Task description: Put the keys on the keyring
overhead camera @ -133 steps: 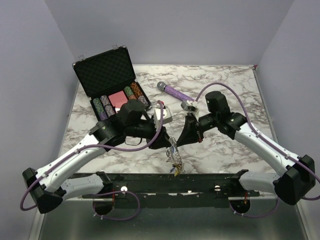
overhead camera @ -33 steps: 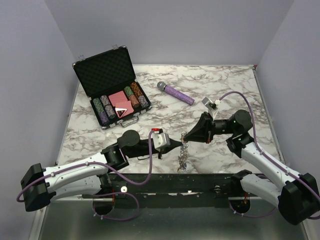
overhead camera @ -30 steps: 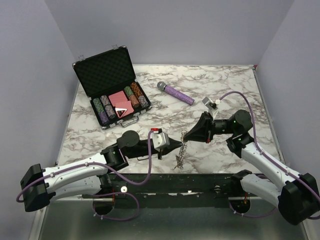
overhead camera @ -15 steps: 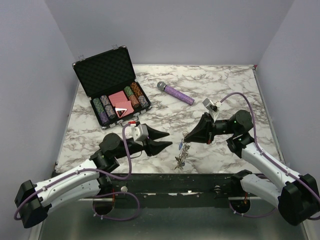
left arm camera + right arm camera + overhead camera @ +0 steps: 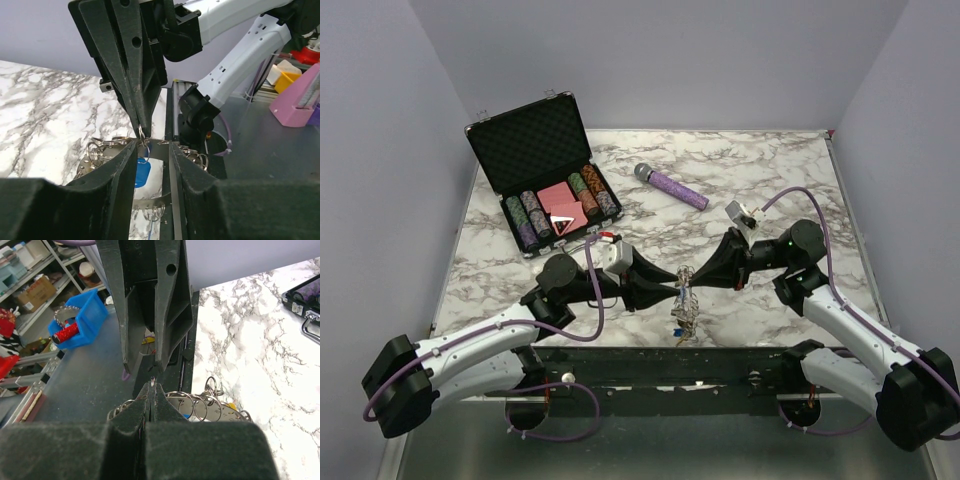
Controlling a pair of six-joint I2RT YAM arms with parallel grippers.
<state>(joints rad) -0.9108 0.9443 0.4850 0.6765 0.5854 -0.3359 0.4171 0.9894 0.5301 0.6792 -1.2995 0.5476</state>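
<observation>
My right gripper point(image 5: 691, 273) is shut on a small split ring at the top of the keyring point(image 5: 683, 312), which hangs from it above the table's front edge. In the right wrist view the shut fingertips point(image 5: 152, 386) pinch that ring, and the silvery keyring point(image 5: 210, 410) with several split rings and a yellow key cap point(image 5: 231, 405) lies below. My left gripper point(image 5: 672, 286) is open, its tips level with the ring. In the left wrist view its fingers point(image 5: 120, 165) straddle the keyring point(image 5: 150, 202), with a blue-capped key point(image 5: 141, 172) between them.
An open black case point(image 5: 535, 150) with poker chips stands at the back left. A purple microphone point(image 5: 670, 186) lies at the back middle. A black rail point(image 5: 660, 365) runs along the table's near edge, right under the hanging bunch.
My left gripper drew back to the left and opened partway, then came right again so its open fingers stand around the ring. The right gripper has kept holding the bunch almost still.
</observation>
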